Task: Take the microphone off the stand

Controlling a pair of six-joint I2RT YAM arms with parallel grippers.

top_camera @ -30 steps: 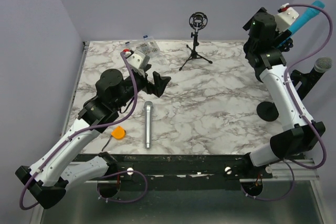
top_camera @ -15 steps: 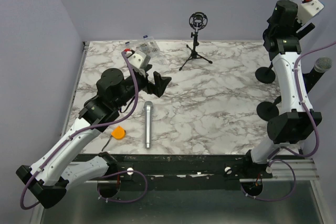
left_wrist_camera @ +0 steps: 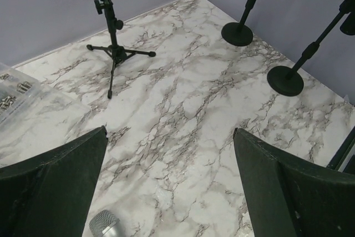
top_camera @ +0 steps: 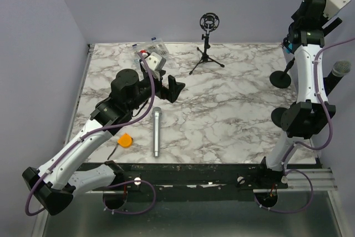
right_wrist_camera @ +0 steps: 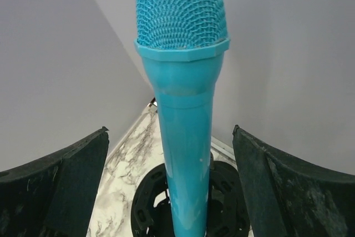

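Observation:
A blue microphone (right_wrist_camera: 180, 109) stands upright in a black clip holder (right_wrist_camera: 150, 206) on its stand. My right gripper (right_wrist_camera: 170, 131) is open, with one finger on each side of the microphone's body and a gap on both sides. In the top view the right arm is raised at the far right (top_camera: 310, 15) and hides most of this microphone. My left gripper (top_camera: 172, 90) is open and empty above the table, just beyond a silver microphone (top_camera: 156, 131) that lies flat. The silver microphone's head also shows in the left wrist view (left_wrist_camera: 104, 227).
A small tripod stand with an empty shock mount (top_camera: 208, 23) stands at the back. Two round stand bases (top_camera: 280, 79) (left_wrist_camera: 285, 80) sit on the right. A grey microphone (top_camera: 342, 67) is on a stand at the right edge. There is also a clear parts box (top_camera: 151, 47) and an orange piece (top_camera: 126, 140).
My right arm has swung right and up, bringing its open gripper around the blue microphone. My left arm has shifted slightly forward and right, still open.

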